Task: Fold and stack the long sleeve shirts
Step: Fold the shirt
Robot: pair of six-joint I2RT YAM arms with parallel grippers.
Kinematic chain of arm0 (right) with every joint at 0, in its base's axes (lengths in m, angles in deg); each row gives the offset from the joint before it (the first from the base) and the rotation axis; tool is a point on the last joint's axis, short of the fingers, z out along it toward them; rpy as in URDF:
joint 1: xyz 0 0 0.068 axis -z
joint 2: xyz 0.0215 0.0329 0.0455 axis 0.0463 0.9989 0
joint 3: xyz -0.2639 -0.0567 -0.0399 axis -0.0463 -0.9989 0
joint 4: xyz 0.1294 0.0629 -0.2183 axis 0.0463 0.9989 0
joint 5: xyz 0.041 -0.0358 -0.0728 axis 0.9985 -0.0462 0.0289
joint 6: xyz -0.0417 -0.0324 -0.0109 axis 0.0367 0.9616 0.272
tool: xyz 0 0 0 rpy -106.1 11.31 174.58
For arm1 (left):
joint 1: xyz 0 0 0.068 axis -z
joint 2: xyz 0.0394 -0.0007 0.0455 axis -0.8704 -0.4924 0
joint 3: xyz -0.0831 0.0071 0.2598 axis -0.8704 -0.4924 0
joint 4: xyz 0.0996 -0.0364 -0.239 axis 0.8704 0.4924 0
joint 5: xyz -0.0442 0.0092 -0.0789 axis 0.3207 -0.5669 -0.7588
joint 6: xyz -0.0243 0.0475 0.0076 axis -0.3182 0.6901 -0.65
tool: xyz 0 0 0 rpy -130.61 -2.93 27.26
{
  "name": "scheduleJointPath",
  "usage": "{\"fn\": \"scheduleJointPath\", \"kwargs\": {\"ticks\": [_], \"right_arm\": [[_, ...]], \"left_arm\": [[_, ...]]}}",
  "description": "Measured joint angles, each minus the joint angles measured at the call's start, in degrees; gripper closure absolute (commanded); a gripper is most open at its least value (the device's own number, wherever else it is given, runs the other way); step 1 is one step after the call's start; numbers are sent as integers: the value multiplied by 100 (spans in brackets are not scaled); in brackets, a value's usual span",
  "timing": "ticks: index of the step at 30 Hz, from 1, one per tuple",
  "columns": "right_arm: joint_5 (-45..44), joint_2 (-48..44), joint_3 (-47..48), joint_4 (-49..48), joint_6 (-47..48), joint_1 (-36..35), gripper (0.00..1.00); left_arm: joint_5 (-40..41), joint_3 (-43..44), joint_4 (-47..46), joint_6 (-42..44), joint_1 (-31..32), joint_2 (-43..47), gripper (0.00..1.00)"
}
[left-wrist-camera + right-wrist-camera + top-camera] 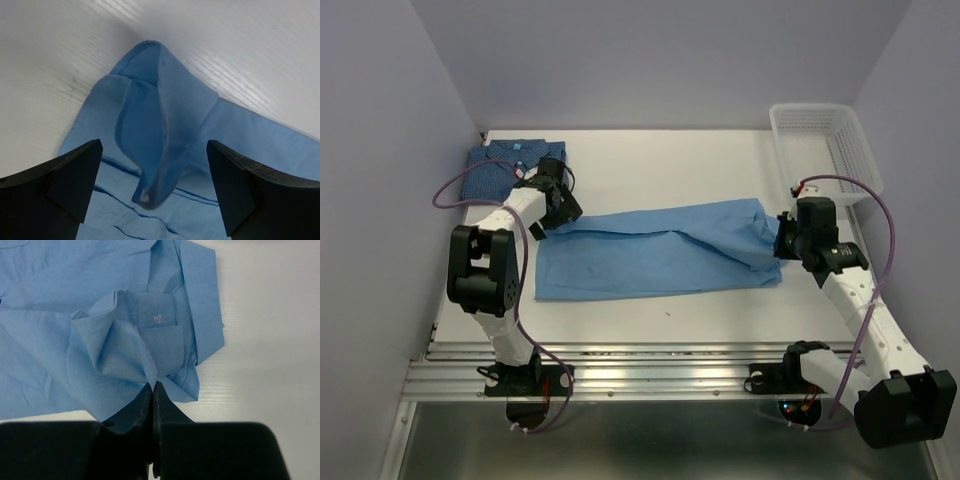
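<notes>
Sky-blue shirt lies lengthwise left to right, right hand pinching its end, left hand wide open.

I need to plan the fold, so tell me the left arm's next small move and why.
Probably lower the left gripper and close its fingers on the raised fold of the light blue shirt. Those fingers stand open with the fold between them, while the right gripper is shut on the shirt's other end.
</notes>
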Motion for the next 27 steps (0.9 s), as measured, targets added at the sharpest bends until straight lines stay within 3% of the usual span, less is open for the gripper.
{"fn": "scheduleJointPath", "kwargs": {"ticks": [3, 6, 24, 27], "right_arm": [[-24, -48, -11, 0, 0, 0, 95], [-63, -127, -11, 0, -7, 0, 94], [-455, -181, -11, 0, -105, 0, 93], [-492, -181, -11, 0, -105, 0, 81]], "left_arm": [[61, 0, 52, 0, -26, -345, 11], [52, 0, 111, 17, -31, -638, 29], [216, -1054, 291, 94, -507, 68, 31], [203, -1054, 284, 133, -509, 68, 32]]}}
